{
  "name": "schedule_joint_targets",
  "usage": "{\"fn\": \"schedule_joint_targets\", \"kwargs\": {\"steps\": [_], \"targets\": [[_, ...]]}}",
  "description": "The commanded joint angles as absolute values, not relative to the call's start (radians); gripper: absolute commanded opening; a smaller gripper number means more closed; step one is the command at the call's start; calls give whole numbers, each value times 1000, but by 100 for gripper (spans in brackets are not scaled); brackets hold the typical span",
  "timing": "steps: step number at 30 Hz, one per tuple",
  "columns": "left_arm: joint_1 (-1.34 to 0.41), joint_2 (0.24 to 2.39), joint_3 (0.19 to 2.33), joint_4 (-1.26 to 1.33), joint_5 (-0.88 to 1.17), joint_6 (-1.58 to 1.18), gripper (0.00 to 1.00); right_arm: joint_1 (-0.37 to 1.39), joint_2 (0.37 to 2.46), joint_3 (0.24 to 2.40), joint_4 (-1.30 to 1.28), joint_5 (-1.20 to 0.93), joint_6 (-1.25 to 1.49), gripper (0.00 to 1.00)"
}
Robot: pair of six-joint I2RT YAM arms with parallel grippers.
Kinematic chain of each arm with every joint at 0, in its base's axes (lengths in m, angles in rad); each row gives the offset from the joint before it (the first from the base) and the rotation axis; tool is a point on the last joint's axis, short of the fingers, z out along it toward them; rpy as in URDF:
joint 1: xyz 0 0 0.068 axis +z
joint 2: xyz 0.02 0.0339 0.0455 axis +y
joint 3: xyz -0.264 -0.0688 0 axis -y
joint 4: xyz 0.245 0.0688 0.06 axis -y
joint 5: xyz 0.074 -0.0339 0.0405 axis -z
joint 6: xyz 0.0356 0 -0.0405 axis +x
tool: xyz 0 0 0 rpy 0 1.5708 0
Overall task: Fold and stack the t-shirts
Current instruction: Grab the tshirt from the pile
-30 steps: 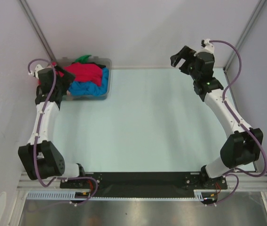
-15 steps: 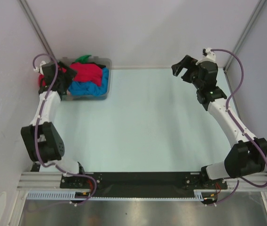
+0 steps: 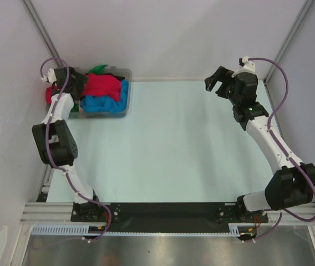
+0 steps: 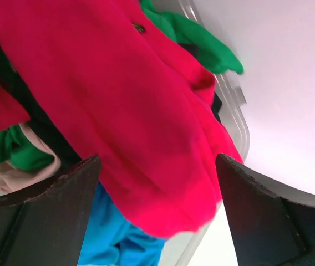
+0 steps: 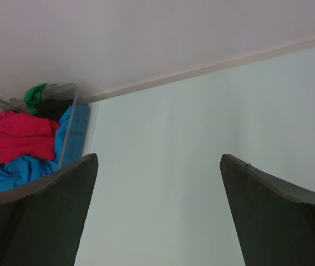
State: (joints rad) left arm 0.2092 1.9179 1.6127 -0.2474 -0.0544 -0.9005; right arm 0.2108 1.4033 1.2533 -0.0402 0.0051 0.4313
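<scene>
Red cloth sits topmost: the large bright red t-shirt (image 4: 135, 122) lies crumpled over the heap of t-shirts in the clear grey plastic bin (image 3: 126, 94), at about 10 o'clock on the pale green table (image 3: 174, 144), close to the far-left corner. In the left wrist view a bright blue shirt (image 4: 118, 244) shows under its hem at 6 o'clock. A green shirt (image 4: 202, 44) spills toward the bin's rim at 1 o'clock, and a peach-pink shirt (image 4: 13, 177) lies at 8 o'clock beside more green and some black cloth (image 4: 41, 127).

The layers are tangled, so the likeliest trouble is a pinch that takes more than the red shirt. A deep bite near the hem could catch the blue one beneath, and a snagged sleeve could drag the green one out too. The bin looks light, so cloth caught on its rim might tip it or slide it across the table. A grab at mid-body would probably lift the shirt as a wad, which is hard to spread flat for folding.

The left gripper (image 4: 157, 183) hangs just above the red shirt with its dark fingers (image 4: 52, 210) spread wide on either side, pinching nothing. Its arm is reaching out along the table's 9 o'clock edge. The right gripper (image 3: 214, 82) is raised at about 1 o'clock, well apart from the bin and facing it across the bare table, with its jaws fully spread and nothing in them. Its arm is stretched long from its base.
</scene>
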Motion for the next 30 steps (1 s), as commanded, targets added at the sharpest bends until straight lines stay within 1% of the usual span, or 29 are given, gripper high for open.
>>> {"fn": "schedule_joint_targets", "kwargs": {"steps": [1,4,5,8,9,11,14,15,16,18,24,30], "targets": [[232,1957,1692,-249,-110,-934,90,206,1365,1285,-40,38,400,100],[235,2008,1729,-245,-121,-928,88,206,1371,1298,-52,58,390,100],[236,2026,1736,-238,-126,-920,85,206,1373,1302,-61,69,391,100],[238,2043,1741,-186,-135,-910,77,207,1379,1315,-69,94,385,100],[239,2052,1741,-173,-135,-901,70,207,1378,1315,-68,94,384,100],[242,2068,1761,-144,-121,-885,63,207,1381,1316,-69,94,379,100],[250,2118,1841,-184,-100,-870,27,207,1382,1321,-77,107,379,100],[252,2126,1862,-202,-97,-868,9,209,1379,1319,-78,109,379,100],[250,2125,1884,-213,-94,-867,1,210,1379,1318,-80,110,379,100],[252,2100,1867,-218,-106,-859,0,213,1381,1310,-77,112,383,100],[252,1913,1781,-175,-141,-818,0,224,1394,1310,-80,95,390,100],[250,1741,1781,-146,-123,-787,0,242,1387,1298,-83,86,399,100]]}}
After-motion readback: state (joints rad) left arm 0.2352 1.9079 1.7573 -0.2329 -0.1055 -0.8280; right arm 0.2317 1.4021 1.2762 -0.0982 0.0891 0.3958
